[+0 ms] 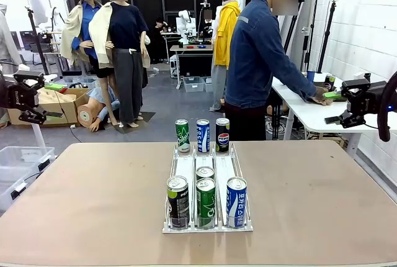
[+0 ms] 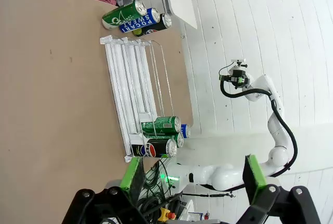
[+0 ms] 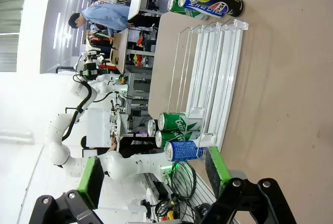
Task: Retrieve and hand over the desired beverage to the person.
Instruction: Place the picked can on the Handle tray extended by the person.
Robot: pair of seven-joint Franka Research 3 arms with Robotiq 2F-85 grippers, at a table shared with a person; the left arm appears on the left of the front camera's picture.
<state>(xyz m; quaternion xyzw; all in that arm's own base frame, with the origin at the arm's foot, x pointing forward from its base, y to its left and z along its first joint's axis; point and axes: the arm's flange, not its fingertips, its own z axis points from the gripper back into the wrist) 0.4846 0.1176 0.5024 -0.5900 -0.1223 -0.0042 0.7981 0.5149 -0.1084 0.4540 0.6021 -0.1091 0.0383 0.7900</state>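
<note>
A clear rack (image 1: 185, 166) stands mid-table with cans at both ends. Just beyond its far end stand a green can (image 1: 182, 135), a blue can (image 1: 203, 135) and a black Pepsi can (image 1: 222, 135). At the near end are a black can (image 1: 177, 202), two green cans (image 1: 205, 202) and a blue can (image 1: 236, 202). The person (image 1: 257, 56) in the blue denim jacket is turned toward a side table, one hand (image 1: 321, 97) resting on it. My left gripper (image 2: 193, 177) is open and held off the table's left side (image 1: 23, 96). My right gripper (image 3: 153, 177) is open, off the right side (image 1: 360, 99).
A white side table (image 1: 310, 115) stands at the right behind the main table. A clear bin (image 1: 18, 158) sits on the floor at the left. The brown tabletop (image 1: 87, 199) is bare on both sides of the rack.
</note>
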